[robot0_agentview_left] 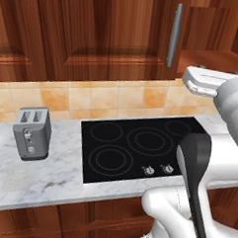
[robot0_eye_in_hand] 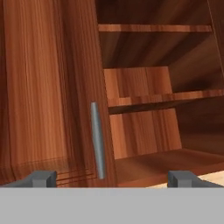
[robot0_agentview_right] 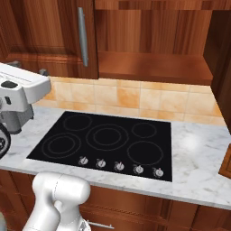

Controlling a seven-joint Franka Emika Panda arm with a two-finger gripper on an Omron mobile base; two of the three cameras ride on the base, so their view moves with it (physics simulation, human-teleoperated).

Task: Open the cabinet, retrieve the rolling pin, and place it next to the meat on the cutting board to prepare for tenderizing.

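Note:
The cabinet (robot0_agentview_left: 96,31) of dark reddish wood hangs above the counter. Its left door (robot0_eye_in_hand: 48,87) is shut and carries a long grey bar handle (robot0_eye_in_hand: 98,140), which also shows in the base views (robot0_agentview_left: 175,35) (robot0_agentview_right: 82,36). To the right of that door the compartment (robot0_eye_in_hand: 148,131) stands open, and its shelves (robot0_agentview_right: 153,61) are bare. My gripper (robot0_eye_in_hand: 113,179) is open and empty, raised in front of the handle and the open compartment, a short way off. From the base cameras the gripper (robot0_agentview_left: 218,70) (robot0_agentview_right: 28,66) points toward the cabinet. The rolling pin, the meat and the cutting board are out of view.
A black glass stovetop (robot0_agentview_left: 139,147) (robot0_agentview_right: 108,140) with a row of knobs lies in the marble counter (robot0_agentview_right: 198,149) under the arm. A silver toaster (robot0_agentview_left: 32,133) stands at the left. Tan tiles back the counter. A brown wooden panel (robot0_agentview_right: 225,164) juts in at the right edge.

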